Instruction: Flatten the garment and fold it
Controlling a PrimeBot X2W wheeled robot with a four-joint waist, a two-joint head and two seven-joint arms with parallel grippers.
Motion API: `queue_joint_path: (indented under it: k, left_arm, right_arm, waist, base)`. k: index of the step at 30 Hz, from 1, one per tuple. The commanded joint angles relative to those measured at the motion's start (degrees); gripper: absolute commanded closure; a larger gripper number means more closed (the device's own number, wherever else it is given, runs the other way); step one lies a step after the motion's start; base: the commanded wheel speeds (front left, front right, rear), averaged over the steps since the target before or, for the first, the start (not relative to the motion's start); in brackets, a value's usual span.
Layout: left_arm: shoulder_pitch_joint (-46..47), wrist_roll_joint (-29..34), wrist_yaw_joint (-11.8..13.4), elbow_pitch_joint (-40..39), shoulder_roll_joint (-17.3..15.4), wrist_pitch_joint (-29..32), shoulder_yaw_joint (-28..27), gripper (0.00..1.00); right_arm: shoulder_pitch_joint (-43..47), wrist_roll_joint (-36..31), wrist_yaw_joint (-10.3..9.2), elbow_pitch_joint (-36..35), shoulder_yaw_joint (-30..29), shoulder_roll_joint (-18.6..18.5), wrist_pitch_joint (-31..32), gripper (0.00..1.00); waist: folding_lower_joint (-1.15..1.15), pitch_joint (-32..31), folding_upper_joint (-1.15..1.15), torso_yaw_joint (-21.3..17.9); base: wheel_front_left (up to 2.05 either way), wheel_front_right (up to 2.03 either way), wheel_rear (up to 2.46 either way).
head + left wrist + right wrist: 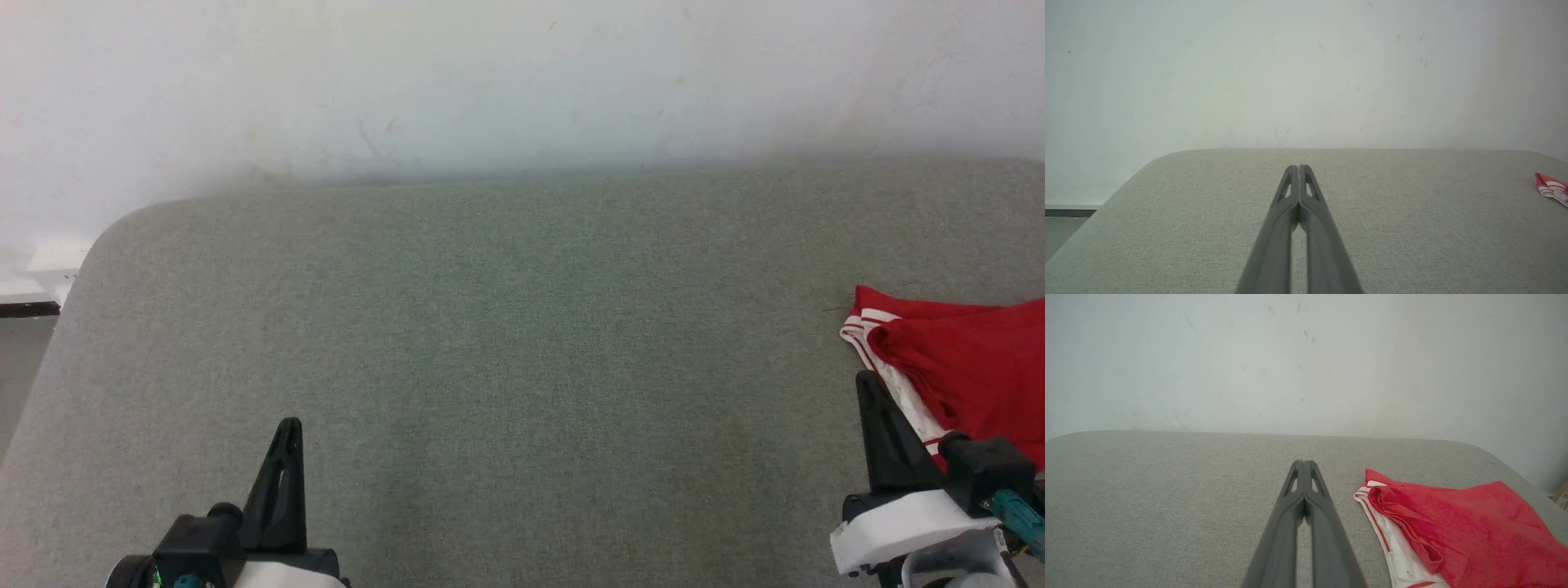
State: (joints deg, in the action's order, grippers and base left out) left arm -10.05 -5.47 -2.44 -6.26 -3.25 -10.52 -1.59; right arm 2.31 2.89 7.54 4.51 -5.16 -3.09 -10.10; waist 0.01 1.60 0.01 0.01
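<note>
The garment (971, 359), red with a white sleeve and red-white striped trim, lies crumpled at the right edge of the grey table (522, 343). In the right wrist view the garment (1457, 522) spreads just right of my right gripper (1303, 462), whose fingers are pressed together with nothing between them. From the head camera, my right gripper (864, 380) sits at the lower right, its tip beside the garment's white sleeve. At the lower left my left gripper (289, 425) is shut and empty, far from the garment. A small corner of the garment (1551, 188) shows at the right of the left wrist view, beyond my left gripper (1298, 166).
The table has a grey fabric top with rounded corners. A pale wall (522, 82) stands directly behind its far edge. Beyond the table's left edge, a strip of floor and dark baseboard (28, 309) is visible.
</note>
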Motion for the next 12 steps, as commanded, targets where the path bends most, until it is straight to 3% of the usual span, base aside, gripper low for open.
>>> queue_joint_path:
  k: [1, 12]
  left_arm:
    - [1.14, 0.60, 0.34, 0.34, 0.11, 0.40, 0.11, 1.00]
    - [2.27, 1.22, 0.60, 1.09, 0.14, 1.69, 0.30, 1.00]
  right_arm:
    - [-0.69, -0.45, -0.02, -0.34, 0.25, 0.07, 0.28, 1.00]
    - [-0.89, -0.76, -0.02, -0.87, 0.87, 0.08, 1.53, 1.00]
  waist:
    - [0.00, -0.01, -0.01, 0.00]
    - [0.00, -0.22, -0.01, 0.00]
  base:
    - [0.00, 0.00, 0.00]
    - [0.00, 0.00, 0.00]
